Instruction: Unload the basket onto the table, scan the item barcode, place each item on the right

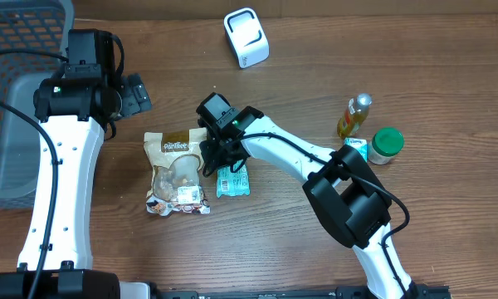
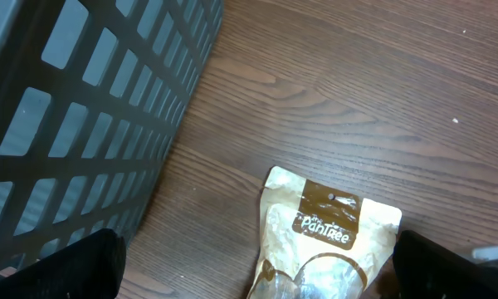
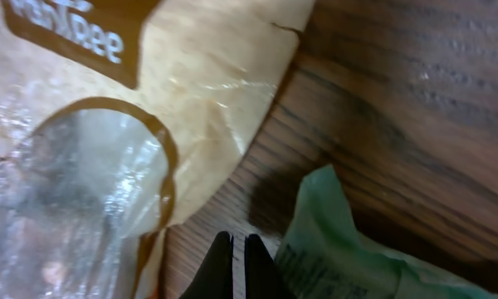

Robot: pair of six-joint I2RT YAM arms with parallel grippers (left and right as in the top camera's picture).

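Right gripper (image 3: 232,266) pinched closed, empty, between snack bag (image 1: 176,170) and green packet (image 1: 233,181) at its 3 o'clock; left gripper (image 1: 138,93) wide

Table (image 1: 432,50): pouch (image 1: 176,170), packet (image 1: 233,183), likely scanner (image 1: 246,37), bottle (image 1: 354,116), jar (image 1: 386,145), basket (image 1: 17,50).

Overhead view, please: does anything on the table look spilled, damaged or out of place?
Nothing stands out. The snack pouch and the teal packet lie flat side by side, with no spill on the table. The right tool is shut between them, holding nothing.
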